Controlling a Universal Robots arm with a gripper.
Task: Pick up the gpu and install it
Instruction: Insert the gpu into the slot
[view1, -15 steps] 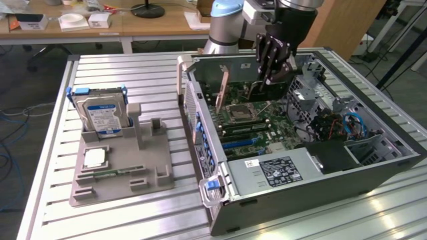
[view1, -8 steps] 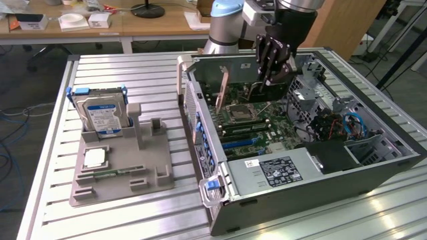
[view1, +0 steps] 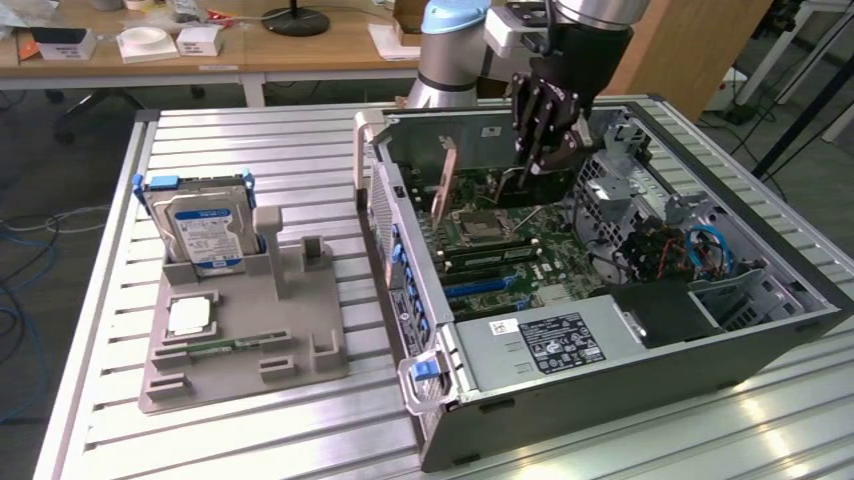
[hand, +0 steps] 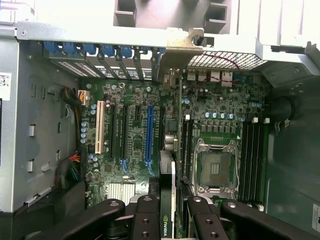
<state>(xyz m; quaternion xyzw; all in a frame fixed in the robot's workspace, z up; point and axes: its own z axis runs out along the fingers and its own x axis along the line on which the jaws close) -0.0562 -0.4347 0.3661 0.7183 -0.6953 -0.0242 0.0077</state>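
While the partly closed end effector (view1: 545, 140) grips the gpu (hand: 165, 227) above the motherboard (hand: 220, 107), installing seems to need careful slot alignment.

jaws: clamped on gpu (hand: 166, 225) | gpu: edge-on over motherboard (hand: 220, 107)

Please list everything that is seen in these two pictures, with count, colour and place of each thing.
table: one, silver slatted metal, under everything
computer case: one, dark grey, open, on the table at the exterior view's right
holder: one, grey, on the table at the exterior view's left
hard drive: one, silver with blue-white label, upright in the holder
memory stick: one, green, lying flat in the holder
gpu: one, dark, inside the case, gripped by the hand
arm: one, grey with pale blue, behind the case
hand: one, black, inside the case, shut on the gpu
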